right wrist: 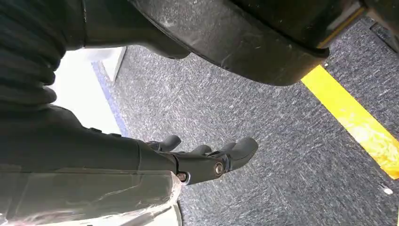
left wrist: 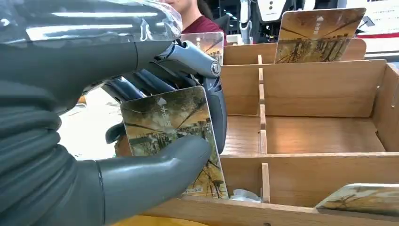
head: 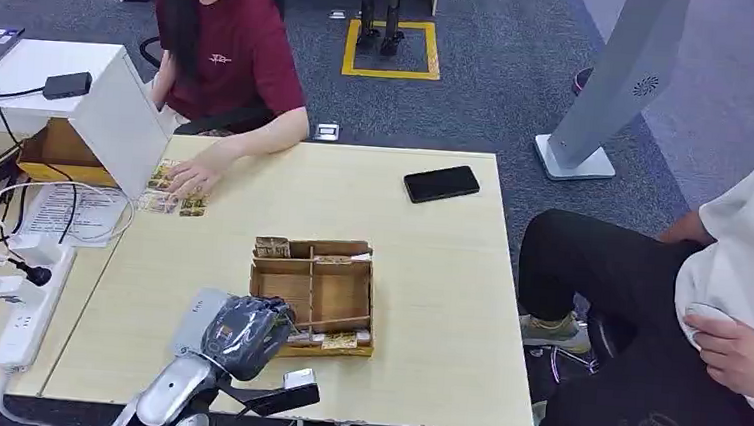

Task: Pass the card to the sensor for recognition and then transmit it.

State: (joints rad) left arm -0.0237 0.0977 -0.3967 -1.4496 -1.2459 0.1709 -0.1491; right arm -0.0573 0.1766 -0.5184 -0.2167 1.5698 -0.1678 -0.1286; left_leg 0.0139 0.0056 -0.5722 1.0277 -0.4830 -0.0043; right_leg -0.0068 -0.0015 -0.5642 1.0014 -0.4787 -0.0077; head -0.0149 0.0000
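Wooden and divided into compartments, the shallow sorting tray (head: 312,291) is sitting near the middle of the pale wood-grain table (head: 429,277), and everything else is best placed from it. At the tray's near left corner the robot's left hand (head: 244,334), dark grey with a clear plastic wrap over its back, is pinching a yellow-brown printed card (left wrist: 171,136) between its thick grey thumb and its darker fingers (left wrist: 214,108). The left wrist view is showing this card standing almost upright, just over the tray's near wall (whether its lower edge is touching the wood cannot be told). More cards of the same print are standing against the tray's far wall (left wrist: 320,35), and another is lying at its near edge (left wrist: 362,197).

Beyond the tray, towards the table's far right, a black smartphone (head: 441,183) is lying flat. Far left of the tray, a person in a dark red shirt (head: 226,52) is resting a hand (head: 193,175) on a spread of similar cards (head: 171,199), beside a tilted white box (head: 124,120). Right of the tray, off the table, a seated person in a white top and black trousers (head: 666,323) is waiting.

The right hand (right wrist: 202,157) is hanging over grey carpet (right wrist: 263,117), holding nothing, fingers loosely apart and gently curved.
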